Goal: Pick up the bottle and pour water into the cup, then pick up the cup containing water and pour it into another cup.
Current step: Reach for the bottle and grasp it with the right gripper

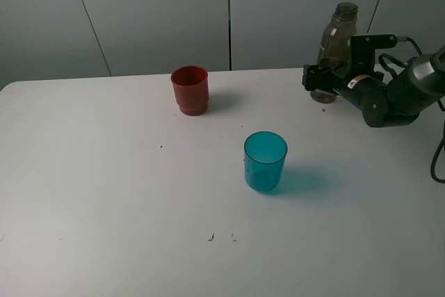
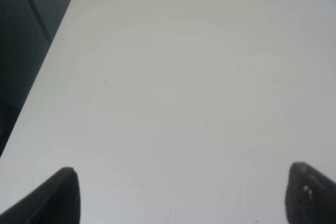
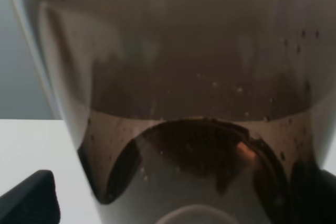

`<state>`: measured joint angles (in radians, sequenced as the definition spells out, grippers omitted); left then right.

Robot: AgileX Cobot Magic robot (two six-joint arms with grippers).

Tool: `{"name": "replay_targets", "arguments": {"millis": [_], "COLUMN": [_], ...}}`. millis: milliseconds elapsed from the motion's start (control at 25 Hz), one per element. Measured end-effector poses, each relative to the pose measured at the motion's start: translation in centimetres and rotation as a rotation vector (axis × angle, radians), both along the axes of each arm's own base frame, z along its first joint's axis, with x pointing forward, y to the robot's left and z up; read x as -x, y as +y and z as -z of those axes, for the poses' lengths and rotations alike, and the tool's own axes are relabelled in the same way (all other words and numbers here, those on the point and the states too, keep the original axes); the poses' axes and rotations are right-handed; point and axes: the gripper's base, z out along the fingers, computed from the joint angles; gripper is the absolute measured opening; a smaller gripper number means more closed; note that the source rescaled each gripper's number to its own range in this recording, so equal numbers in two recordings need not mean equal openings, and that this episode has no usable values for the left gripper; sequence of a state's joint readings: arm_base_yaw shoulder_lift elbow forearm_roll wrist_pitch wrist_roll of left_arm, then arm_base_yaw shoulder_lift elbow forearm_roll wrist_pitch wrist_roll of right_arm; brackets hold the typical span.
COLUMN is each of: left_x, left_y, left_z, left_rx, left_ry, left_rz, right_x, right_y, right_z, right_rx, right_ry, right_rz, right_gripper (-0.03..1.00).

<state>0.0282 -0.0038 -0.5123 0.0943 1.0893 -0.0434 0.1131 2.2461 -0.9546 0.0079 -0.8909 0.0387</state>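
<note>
White table (image 1: 104, 193): smoky bottle (image 1: 338, 36) stands upright at the far right, some liquid low inside and droplets on its wall. The right gripper (image 1: 318, 80) is spread wide around its base, not clamped. Teal cup (image 1: 265, 161) mid-table looks empty, red cup (image 1: 190, 90) behind-left, contents unclear; left gripper (image 2: 178, 198) spread wide, holding nothing.

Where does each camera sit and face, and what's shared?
Exterior high: above, looking down on white table, opaque red ridged plastic cup, translucent teal plastic tumbler, smoky grey-brown plastic bottle; right tool shows.
Left wrist: on left arm, facing bare table; left tool shows.
Right wrist: on right arm, its tool flanking bottle, shared with exterior high.
</note>
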Motion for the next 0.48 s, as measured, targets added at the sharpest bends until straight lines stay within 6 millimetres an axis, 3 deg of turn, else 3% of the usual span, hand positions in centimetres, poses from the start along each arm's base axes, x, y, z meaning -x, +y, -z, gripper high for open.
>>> {"name": "replay_targets", "arguments": {"millis": [480], "left_x": [0.00], "left_y": [0.00], "left_z": [0.00], "left_rx": [0.000], "left_ry": [0.000], "left_rz": [0.000], "right_x": [-0.86], "right_y": [-0.23], "right_z": [-0.67], "right_rx": [0.018], "right_ry": [-0.081], "right_rz": [-0.001], "right_gripper": [1.00]}}
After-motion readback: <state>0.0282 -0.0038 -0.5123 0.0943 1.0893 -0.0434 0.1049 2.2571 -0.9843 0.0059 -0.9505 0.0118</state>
